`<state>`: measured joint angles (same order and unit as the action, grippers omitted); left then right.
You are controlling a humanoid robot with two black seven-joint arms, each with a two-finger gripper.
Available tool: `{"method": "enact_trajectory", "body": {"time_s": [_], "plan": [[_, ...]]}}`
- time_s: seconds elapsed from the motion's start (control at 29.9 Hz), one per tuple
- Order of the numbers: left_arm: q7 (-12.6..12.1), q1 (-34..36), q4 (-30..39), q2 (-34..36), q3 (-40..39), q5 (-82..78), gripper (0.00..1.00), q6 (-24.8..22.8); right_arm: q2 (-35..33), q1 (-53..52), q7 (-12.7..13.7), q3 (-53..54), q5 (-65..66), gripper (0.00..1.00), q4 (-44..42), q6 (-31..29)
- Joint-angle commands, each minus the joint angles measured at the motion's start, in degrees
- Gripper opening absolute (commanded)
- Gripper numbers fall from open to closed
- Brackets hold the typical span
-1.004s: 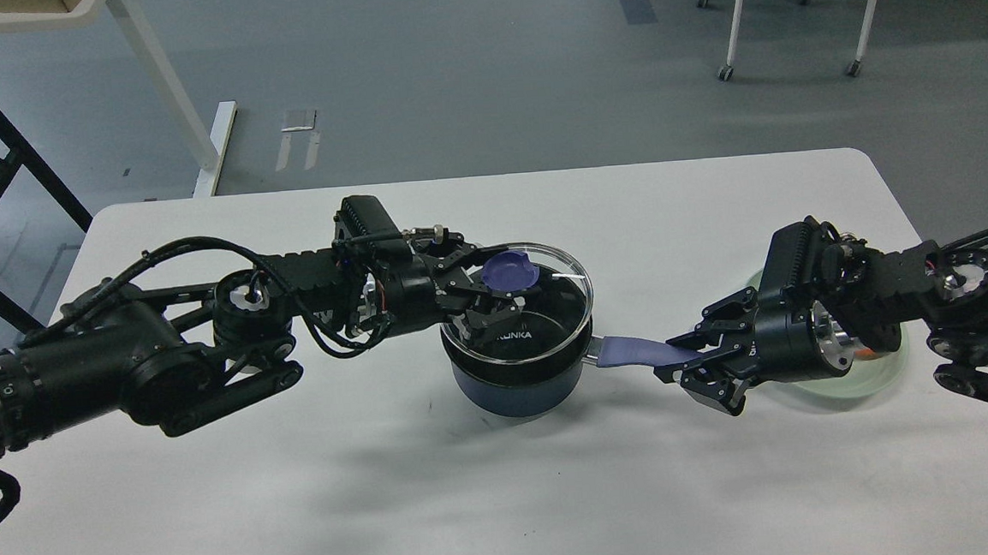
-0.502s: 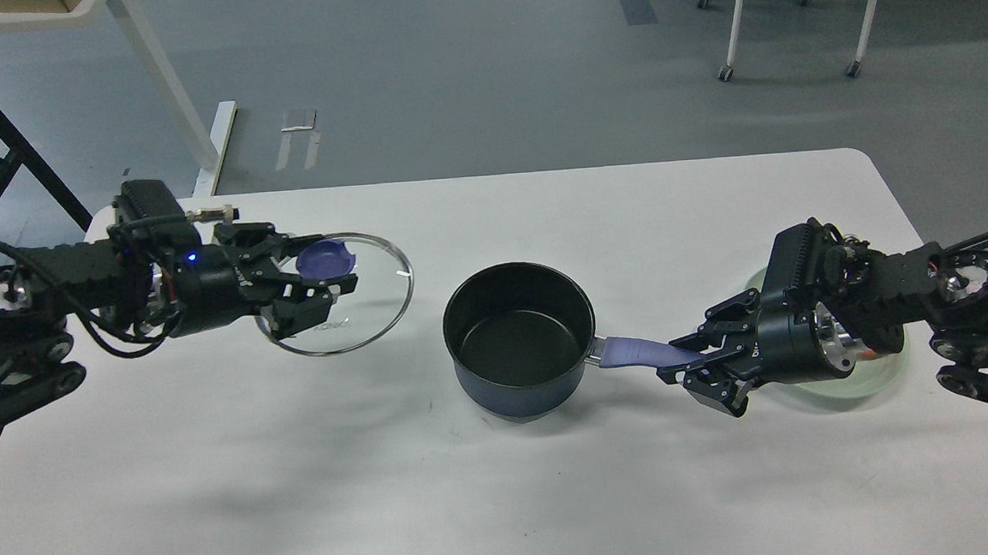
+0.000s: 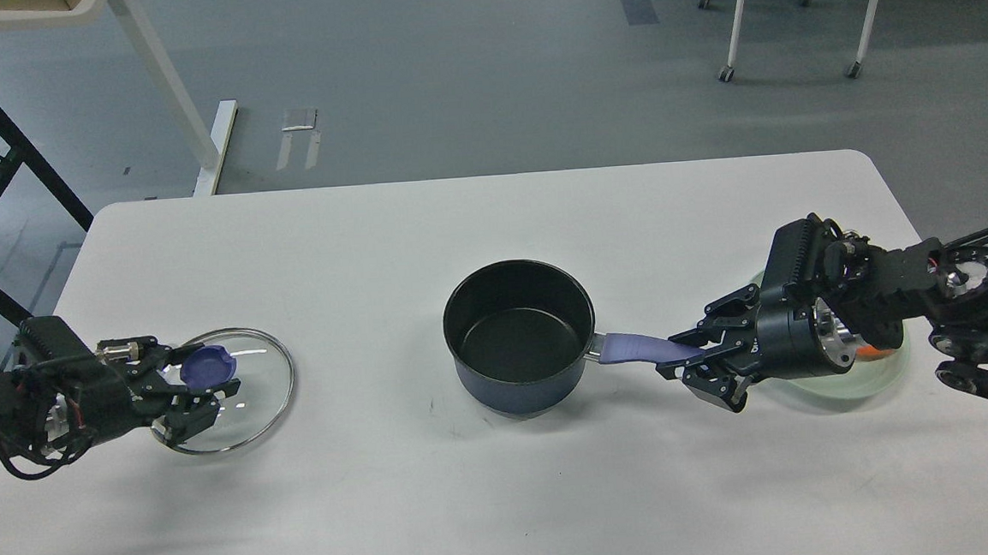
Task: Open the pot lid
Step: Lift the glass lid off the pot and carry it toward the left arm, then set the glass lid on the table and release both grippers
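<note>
A dark blue pot (image 3: 519,338) with a black inside stands open at the table's middle. Its purple handle (image 3: 640,352) points right. My right gripper (image 3: 695,360) is shut on the handle's end. The glass lid (image 3: 249,402) with a purple knob (image 3: 208,367) is at the left of the table, low over or on its surface; I cannot tell which. My left gripper (image 3: 194,387) is shut on the knob.
A pale green plate (image 3: 873,376) lies under my right wrist at the table's right side. The white table (image 3: 490,501) ends close beyond my left arm. White table legs and a wheeled chair stand on the grey floor behind.
My left gripper lifted the lid off the pot, carried it far to the left and lowered it toward the table. The right gripper stayed on the handle.
</note>
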<state>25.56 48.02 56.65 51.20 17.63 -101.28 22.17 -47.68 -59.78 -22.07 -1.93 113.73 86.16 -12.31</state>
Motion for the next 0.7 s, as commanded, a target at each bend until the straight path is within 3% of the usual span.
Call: {"method": "enact_trajectory", "body": {"time_s": [0.0,0.1,0.17,0.2,0.43,0.57,0.67], "plan": [[0.5,-0.1,-2.0,-1.2,0.0,0.1,0.42,0.2,-0.3,0.2,-0.1,0.0,0.0,0.24,0.1,0.0],[0.5,-0.1,-2.0,-1.4,0.0,0.2,0.50,0.1,-0.3,0.2,-0.1,-0.1,0.0,0.24,0.1,0.0],[0.5,0.1,-1.9,-1.4,-0.4,0.6,0.73,0.2,-0.3,0.2,0.0,-0.1,0.0,0.26,0.1,0.0],[0.6,0.4,-1.5,-1.4,-0.4,1.3,0.79,0.1,-0.3,0.2,0.0,0.0,0.0,0.31,0.1,0.0],[1.1,1.5,-1.1,-1.3,-0.9,8.7,0.89,-0.4,-0.4,0.5,0.0,-0.1,-0.1,0.55,0.1,0.0],[1.4,5.2,-1.2,-0.9,-1.0,18.8,0.96,-1.4,-0.8,0.2,-0.1,0.3,-0.8,0.83,0.1,0.2],[2.4,7.3,-1.4,-0.9,-1.3,30.8,0.99,-1.5,-1.8,-0.5,0.0,0.7,-4.5,0.97,0.2,0.3]]}}
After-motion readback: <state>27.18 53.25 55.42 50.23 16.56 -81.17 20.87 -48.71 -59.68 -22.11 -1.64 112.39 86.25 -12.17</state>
